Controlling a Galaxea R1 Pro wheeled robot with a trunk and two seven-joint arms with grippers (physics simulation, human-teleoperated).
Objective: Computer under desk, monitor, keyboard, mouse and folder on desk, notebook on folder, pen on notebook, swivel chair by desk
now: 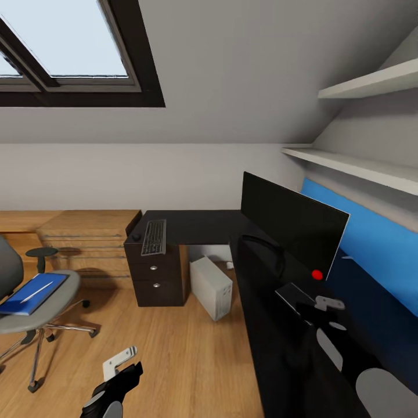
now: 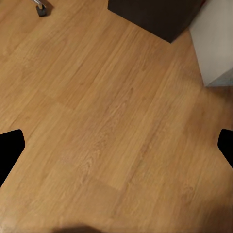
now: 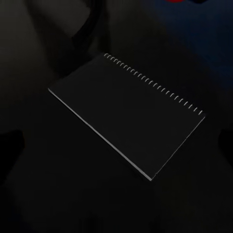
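Black is the colour of the desk (image 1: 203,226), and a lot already sits right on it. Your monitor (image 1: 293,223) stands on the desk in front of the blue panel. The keyboard (image 1: 154,237) lies on the far arm of the desk, with the mouse (image 1: 136,237) just beside it. But both are well apart from the monitor, so you may want to bring them closer. The grey computer (image 1: 212,287) stands on the floor, partly tucked under the desk.

Now look at what is left. The blue folder (image 1: 32,293) lies on the swivel chair (image 1: 35,307), with the white pen (image 1: 38,291) on top of it. The chair stands away from the desk. The notebook (image 3: 128,114) lies flat on the desk, right below your right gripper (image 1: 325,305).

Your right gripper hangs just over the notebook with its jaws spread wide and nothing between them. Your left gripper (image 1: 119,363) hangs low over the wooden floor (image 2: 116,136), jaws spread too, holding nothing.

So you need the folder first, then the notebook, then the pen, then the chair.
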